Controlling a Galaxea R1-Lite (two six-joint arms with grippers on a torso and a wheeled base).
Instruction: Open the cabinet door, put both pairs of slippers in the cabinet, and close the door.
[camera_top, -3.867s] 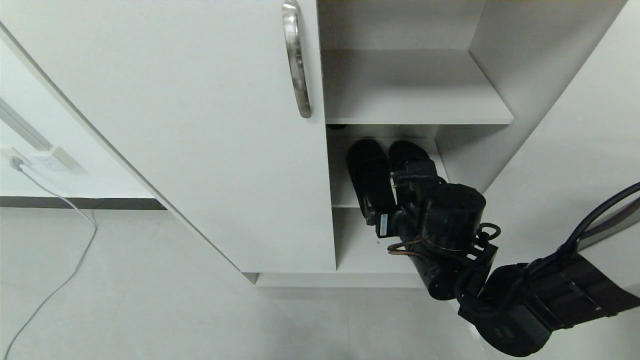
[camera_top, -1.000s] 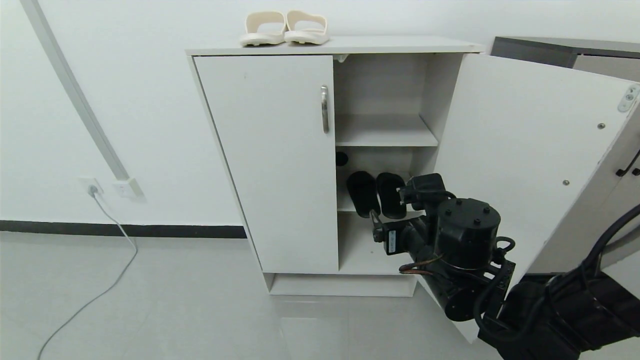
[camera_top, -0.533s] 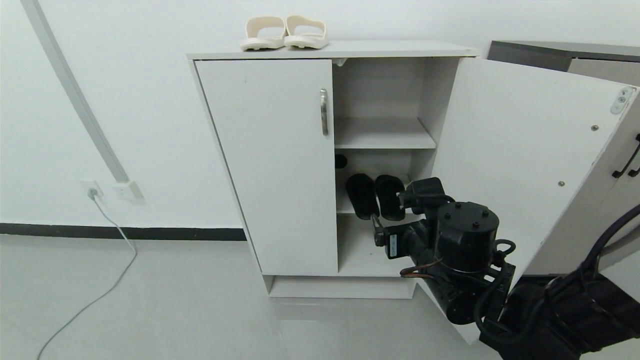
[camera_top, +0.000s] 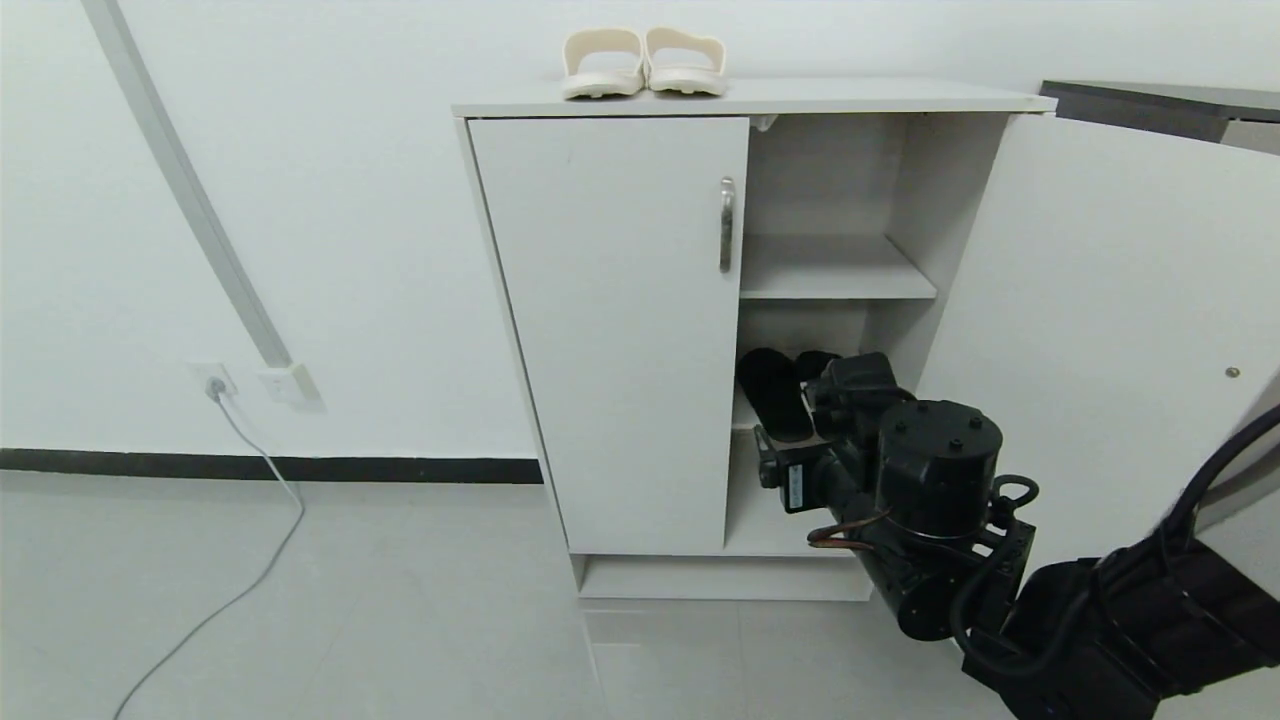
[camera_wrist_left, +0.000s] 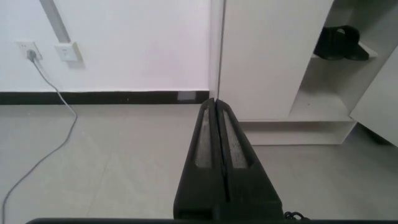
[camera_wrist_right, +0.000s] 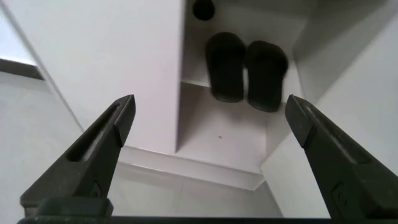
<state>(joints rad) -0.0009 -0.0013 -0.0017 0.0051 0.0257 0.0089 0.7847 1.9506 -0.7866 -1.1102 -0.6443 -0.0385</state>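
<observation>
The white cabinet (camera_top: 610, 330) has its right door (camera_top: 1110, 330) swung open and its left door shut. A black pair of slippers (camera_top: 778, 392) lies on the middle shelf, also seen as the black slippers (camera_wrist_right: 245, 70) and black slippers (camera_wrist_left: 341, 42). A cream pair of slippers (camera_top: 645, 62) rests on the cabinet top. My right gripper (camera_wrist_right: 208, 124) hangs open and empty just in front of the lower shelves, its arm (camera_top: 900, 480) before the opening. My left gripper (camera_wrist_left: 215, 112) is shut with nothing in it, low over the floor left of the cabinet.
A wall socket with a grey cable (camera_top: 250, 470) trailing over the floor is at the left. A grey conduit (camera_top: 190, 190) runs up the wall. A darker cabinet (camera_top: 1150, 100) stands behind the open door. Bare tiled floor lies in front.
The head view has drawn back from the shelves and shifted, so the cabinet now sits farther right. My right gripper has pulled out from the black slippers, which stay on the shelf.
</observation>
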